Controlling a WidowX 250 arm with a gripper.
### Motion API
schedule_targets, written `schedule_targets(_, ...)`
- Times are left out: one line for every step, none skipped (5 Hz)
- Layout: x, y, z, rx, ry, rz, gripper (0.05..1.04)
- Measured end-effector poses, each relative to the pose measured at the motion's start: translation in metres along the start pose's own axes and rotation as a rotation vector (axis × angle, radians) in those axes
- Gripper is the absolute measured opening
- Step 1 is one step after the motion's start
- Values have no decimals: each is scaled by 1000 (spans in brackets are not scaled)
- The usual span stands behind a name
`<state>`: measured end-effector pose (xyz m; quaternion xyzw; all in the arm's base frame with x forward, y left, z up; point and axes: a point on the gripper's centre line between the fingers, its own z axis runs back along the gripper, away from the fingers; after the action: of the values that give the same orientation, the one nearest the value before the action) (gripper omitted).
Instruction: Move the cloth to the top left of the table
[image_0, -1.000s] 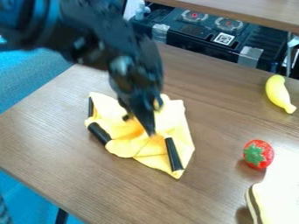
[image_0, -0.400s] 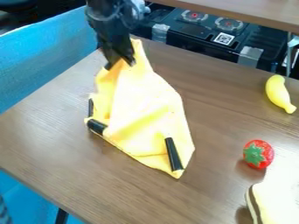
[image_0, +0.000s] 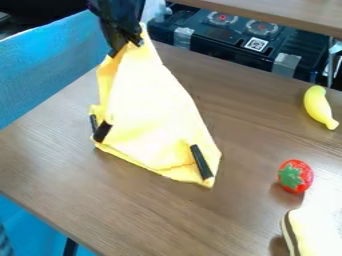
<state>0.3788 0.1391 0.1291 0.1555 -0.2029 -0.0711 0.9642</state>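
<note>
My black gripper (image_0: 127, 47) is at the upper left of the camera view, above the table's far left part, shut on the top of the yellow cloth (image_0: 150, 115). From there the cloth hangs down in a tall triangle, its lower part spread on the wooden table (image_0: 160, 215). Black strips show along the cloth's lower left and lower right edges. Its bottom edge touches the tabletop.
A yellow banana (image_0: 320, 107) lies at the right, with a red strawberry (image_0: 295, 176) below it and a toy sandwich (image_0: 308, 232) at the lower right corner. Black equipment (image_0: 234, 42) stands beyond the table's far edge.
The gripper has moved up and to the left from the middle of the cloth, pulling it into a tall peak. The cloth's lower edge has lately shifted slightly upward.
</note>
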Motion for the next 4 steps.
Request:
schedule_targets(11, 16, -12, 14, 12, 12, 54)
schedule_targets(20, 28, -24, 13, 34, 15, 54)
schedule_targets(25, 40, -30, 2, 34, 13, 54)
schedule_targets(28, 49, -32, -13, 35, -1, 54)
